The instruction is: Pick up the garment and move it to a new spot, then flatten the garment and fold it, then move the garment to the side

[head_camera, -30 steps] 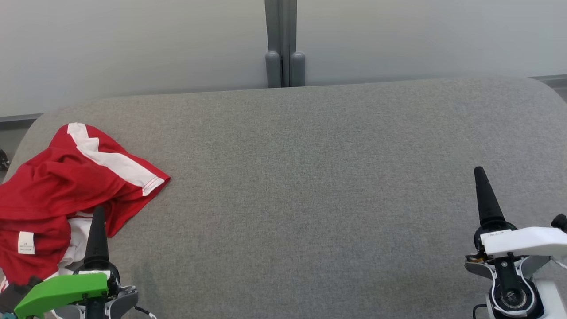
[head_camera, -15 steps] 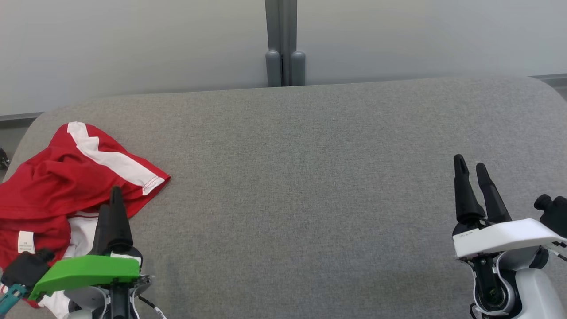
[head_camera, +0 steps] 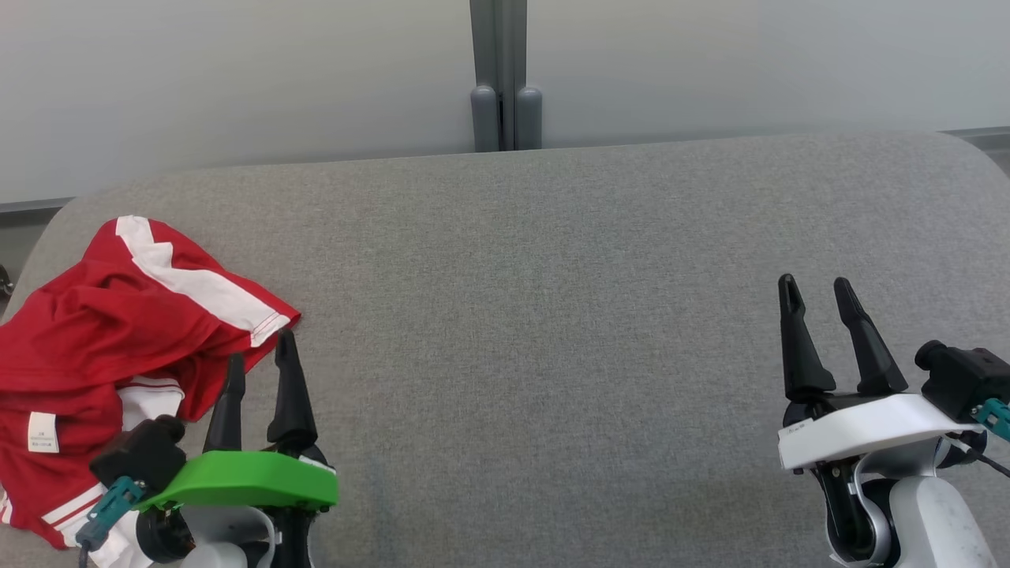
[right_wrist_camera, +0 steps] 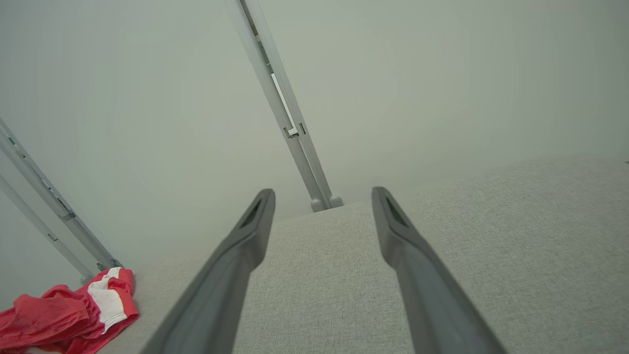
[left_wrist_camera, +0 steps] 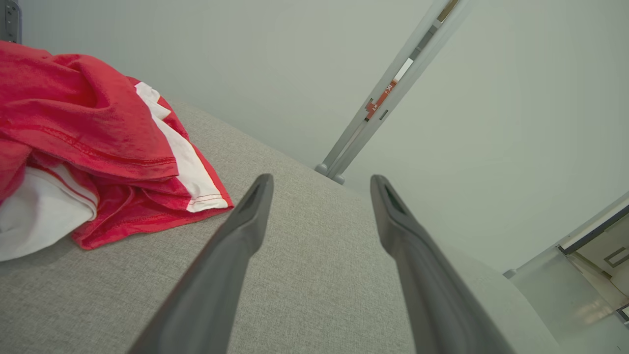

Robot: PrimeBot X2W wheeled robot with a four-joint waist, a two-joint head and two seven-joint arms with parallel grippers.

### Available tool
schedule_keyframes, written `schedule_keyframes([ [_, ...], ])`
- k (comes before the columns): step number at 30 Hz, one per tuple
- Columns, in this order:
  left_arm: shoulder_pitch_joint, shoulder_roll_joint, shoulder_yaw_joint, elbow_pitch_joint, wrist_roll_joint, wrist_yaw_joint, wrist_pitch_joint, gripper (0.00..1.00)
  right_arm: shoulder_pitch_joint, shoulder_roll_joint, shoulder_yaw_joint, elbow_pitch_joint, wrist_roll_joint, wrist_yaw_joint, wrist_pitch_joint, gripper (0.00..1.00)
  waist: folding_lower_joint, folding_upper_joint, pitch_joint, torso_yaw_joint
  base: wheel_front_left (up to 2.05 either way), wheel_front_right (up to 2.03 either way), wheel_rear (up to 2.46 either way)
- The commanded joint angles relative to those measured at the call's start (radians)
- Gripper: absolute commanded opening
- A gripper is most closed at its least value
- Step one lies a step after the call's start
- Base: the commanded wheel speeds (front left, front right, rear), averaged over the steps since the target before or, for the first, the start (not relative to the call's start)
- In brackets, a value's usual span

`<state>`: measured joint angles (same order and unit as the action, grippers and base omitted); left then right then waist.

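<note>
A crumpled red garment (head_camera: 102, 331) with white stripes lies bunched at the left end of the grey fabric table (head_camera: 552, 315). In the left wrist view the garment (left_wrist_camera: 88, 132) fills the upper left; in the right wrist view the garment (right_wrist_camera: 69, 314) is small at the lower left. My left gripper (head_camera: 259, 356) stands open just right of the cloth's near edge, holding nothing, its fingers (left_wrist_camera: 245, 226) over bare table. My right gripper (head_camera: 813, 288) stands open at the right end, far from the garment, with nothing between its fingers (right_wrist_camera: 393, 231).
A grey wall with a vertical metal post (head_camera: 505, 75) runs behind the table. The table's rounded corners fall away at the far left and far right. Bare fabric stretches between the two grippers.
Both arms have turned, so each gripper now shows two spread fingers. The left one moved right and up, off the garment. The right one moved left.
</note>
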<state>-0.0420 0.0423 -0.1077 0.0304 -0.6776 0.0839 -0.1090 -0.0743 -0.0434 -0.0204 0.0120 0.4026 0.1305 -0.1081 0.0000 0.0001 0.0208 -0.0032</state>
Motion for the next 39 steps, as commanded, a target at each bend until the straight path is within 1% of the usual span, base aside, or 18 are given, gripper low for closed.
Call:
schedule_keyframes([
  [1, -0.004, 0.007, -0.014, -0.008, 0.047, 0.010, -0.010, 1.00, -0.006, -0.005, 0.006, -0.023, -0.037, 0.000, -0.013, 1.00, 0.0000, -0.0001, 0.001, -0.001, 0.00, 0.00, 0.00],
  [8, -0.012, 0.028, -0.087, 0.014, 0.181, 0.051, -0.030, 1.00, 0.003, -0.006, 0.018, -0.022, -0.118, 0.000, -0.032, 1.00, 0.0000, -0.0001, 0.000, -0.001, 0.00, 0.00, 0.00],
  [17, -0.026, 0.060, -0.173, 0.023, 0.281, 0.126, -0.054, 1.00, 0.013, -0.006, 0.034, -0.010, -0.207, 0.000, -0.056, 1.00, 0.0000, -0.0001, -0.002, 0.003, 0.00, 0.00, 0.00],
  [20, -0.033, 0.083, -0.214, 0.028, 0.330, 0.144, -0.061, 1.00, 0.015, -0.006, 0.038, -0.010, -0.236, 0.000, -0.063, 1.00, 0.0000, -0.0001, -0.005, 0.003, 0.00, 0.00, 0.00],
  [27, -0.037, 0.104, -0.277, 0.026, 0.378, 0.199, -0.078, 1.00, 0.020, -0.007, 0.045, -0.018, -0.298, 0.000, -0.079, 1.00, 0.0000, -0.0001, -0.008, 0.004, 0.00, 0.00, 0.00],
  [31, -0.036, 0.110, -0.301, 0.028, 0.387, 0.205, -0.087, 1.00, 0.026, -0.007, 0.061, -0.014, -0.350, 0.000, -0.088, 1.00, 0.0000, -0.0001, -0.009, 0.005, 0.00, 0.00, 0.00],
  [34, -0.030, 0.104, -0.298, 0.017, 0.388, 0.205, -0.093, 1.00, 0.027, -0.007, 0.063, -0.016, -0.372, 0.000, -0.094, 1.00, 0.0000, -0.0001, -0.008, 0.006, 0.00, 0.00, 0.00],
  [37, -0.021, 0.095, -0.294, 0.008, 0.395, 0.190, -0.099, 1.00, 0.028, -0.007, 0.066, -0.023, -0.378, 0.000, -0.101, 1.00, 0.0000, -0.0001, -0.006, 0.006, 0.00, 0.00, 0.00],
  [39, -0.014, 0.086, -0.290, 0.004, 0.394, 0.171, -0.104, 1.00, 0.027, -0.007, 0.073, -0.029, -0.387, 0.000, -0.105, 1.00, 0.0000, -0.0001, -0.005, 0.006, 0.00, 0.00, 0.00],
])
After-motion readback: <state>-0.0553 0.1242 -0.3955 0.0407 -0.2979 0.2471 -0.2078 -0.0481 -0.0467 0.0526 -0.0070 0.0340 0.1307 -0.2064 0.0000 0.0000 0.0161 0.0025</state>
